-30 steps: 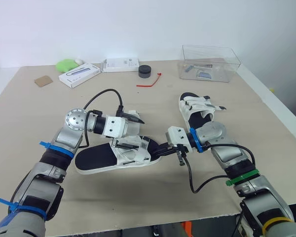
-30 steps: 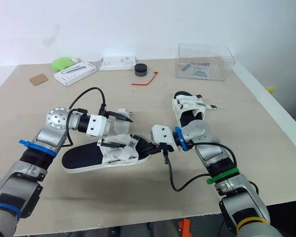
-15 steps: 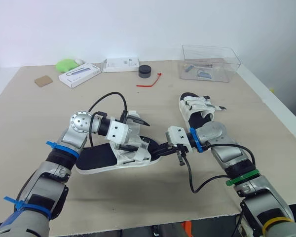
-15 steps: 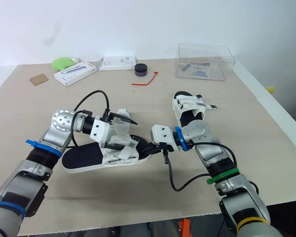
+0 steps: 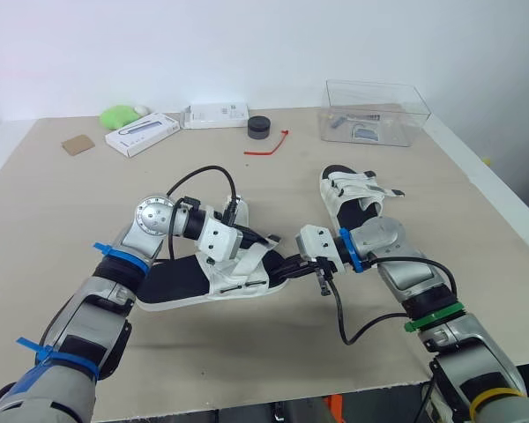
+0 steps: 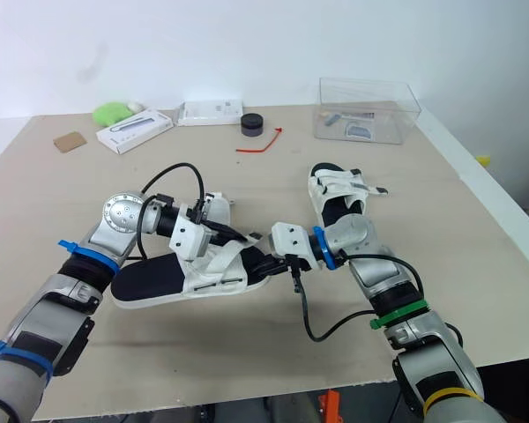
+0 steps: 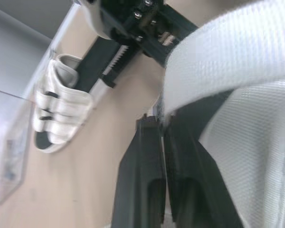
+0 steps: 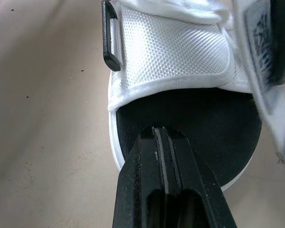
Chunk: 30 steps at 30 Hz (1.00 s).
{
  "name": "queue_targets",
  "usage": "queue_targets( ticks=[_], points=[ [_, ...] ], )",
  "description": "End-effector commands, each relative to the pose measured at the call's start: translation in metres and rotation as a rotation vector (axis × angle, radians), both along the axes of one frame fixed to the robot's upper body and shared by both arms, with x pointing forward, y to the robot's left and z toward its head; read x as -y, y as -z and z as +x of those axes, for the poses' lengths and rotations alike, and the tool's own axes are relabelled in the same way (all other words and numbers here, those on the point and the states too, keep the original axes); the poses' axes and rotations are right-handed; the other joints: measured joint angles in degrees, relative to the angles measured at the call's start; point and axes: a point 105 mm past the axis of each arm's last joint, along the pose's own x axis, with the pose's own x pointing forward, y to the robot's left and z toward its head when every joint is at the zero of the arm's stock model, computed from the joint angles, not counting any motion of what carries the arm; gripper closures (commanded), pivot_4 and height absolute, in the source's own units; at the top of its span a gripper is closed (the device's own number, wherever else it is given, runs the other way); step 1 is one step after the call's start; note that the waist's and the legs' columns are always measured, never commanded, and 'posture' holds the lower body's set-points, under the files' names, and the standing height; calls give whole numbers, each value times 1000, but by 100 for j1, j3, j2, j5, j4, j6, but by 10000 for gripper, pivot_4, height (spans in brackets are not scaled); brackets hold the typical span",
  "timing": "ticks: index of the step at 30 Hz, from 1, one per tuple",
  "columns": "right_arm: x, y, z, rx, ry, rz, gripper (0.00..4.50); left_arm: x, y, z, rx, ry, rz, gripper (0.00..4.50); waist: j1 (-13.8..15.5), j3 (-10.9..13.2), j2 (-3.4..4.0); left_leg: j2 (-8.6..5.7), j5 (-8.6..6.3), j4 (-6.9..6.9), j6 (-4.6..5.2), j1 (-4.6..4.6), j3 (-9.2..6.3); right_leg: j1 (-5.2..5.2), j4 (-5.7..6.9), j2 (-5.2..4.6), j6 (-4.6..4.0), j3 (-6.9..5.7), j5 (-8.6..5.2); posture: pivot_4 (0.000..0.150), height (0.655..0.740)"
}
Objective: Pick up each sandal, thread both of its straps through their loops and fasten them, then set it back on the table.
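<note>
Near white-strapped sandal with black footbed [image 5: 175,278] lay flat on the beige table [image 5: 247,352], mid-front, toe pointing toward the right arm. Left gripper [image 5: 266,239] sat over its front strap, fingers pressed together, apparently pinching the edge of the white mesh strap [image 7: 228,61]. Right gripper [image 5: 282,264] was at the toe end, fingers pressed together, tips touching the sole rim. Second white sandal [image 5: 353,198] lay farther back on the right, apart from the first, just beside the right forearm.
</note>
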Motion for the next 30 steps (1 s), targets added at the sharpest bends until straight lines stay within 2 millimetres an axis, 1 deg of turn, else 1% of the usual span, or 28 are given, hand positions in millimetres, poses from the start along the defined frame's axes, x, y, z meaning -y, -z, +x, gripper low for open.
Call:
queue_targets(
  ticks=[1,3,5,9,12,15,20,25,29,30],
  points=[
    [5,-2,0,20,13,-13,45000,-2,-34,1,85,4,-110,44144,1,0,0,0,0,0,0,0,0,0,0,0,0,0,0,1500,7400],
    [5,-1,0,19,15,-14,45000,-8,-45,-6,96,20,-140,44144,-1,0,0,0,0,0,0,-1,0,-1,0,0,1,0,0,1500,7400],
    [6,-1,-1,16,14,-16,45000,-13,-50,-17,96,49,-150,44144,-4,0,0,2,0,0,0,-3,0,-3,-1,0,1,-1,0,1500,7400],
    [5,1,-2,12,7,-19,45000,-20,-49,-40,68,105,-126,44144,-1,0,0,5,-3,-2,5,-1,0,-2,-2,-1,4,0,-4,1500,7400],
    [4,1,-1,12,1,-19,45000,-24,-44,-51,68,128,-84,44144,-2,0,0,5,-3,2,5,-2,0,-2,-1,-2,4,-1,-3,1500,7400],
    [3,1,0,14,-5,-20,45000,-26,-39,-59,87,148,-49,44144,-2,0,0,3,-3,3,5,0,0,0,-1,-1,4,-2,-3,1500,7400],
    [2,1,0,15,-15,-22,45000,-24,-35,-69,102,174,-45,44144,-3,0,0,4,-3,2,5,2,2,0,-1,0,3,-1,-3,1500,7400],
    [2,2,1,18,-17,-27,45000,-23,-30,-81,36,186,-46,44144,-3,0,0,5,-3,2,5,2,2,0,-1,0,2,0,-4,1500,7400],
    [3,2,2,18,-19,-32,45000,-25,-25,-83,-36,173,-21,44144,-3,0,0,5,-2,2,6,4,2,1,-1,0,2,-1,-4,1500,7400],
    [3,2,2,18,-19,-32,45000,-26,-25,-85,-55,171,-19,40306,-2,0,0,5,-2,2,6,4,2,1,0,0,2,-1,-3,1500,7400]
  ],
)
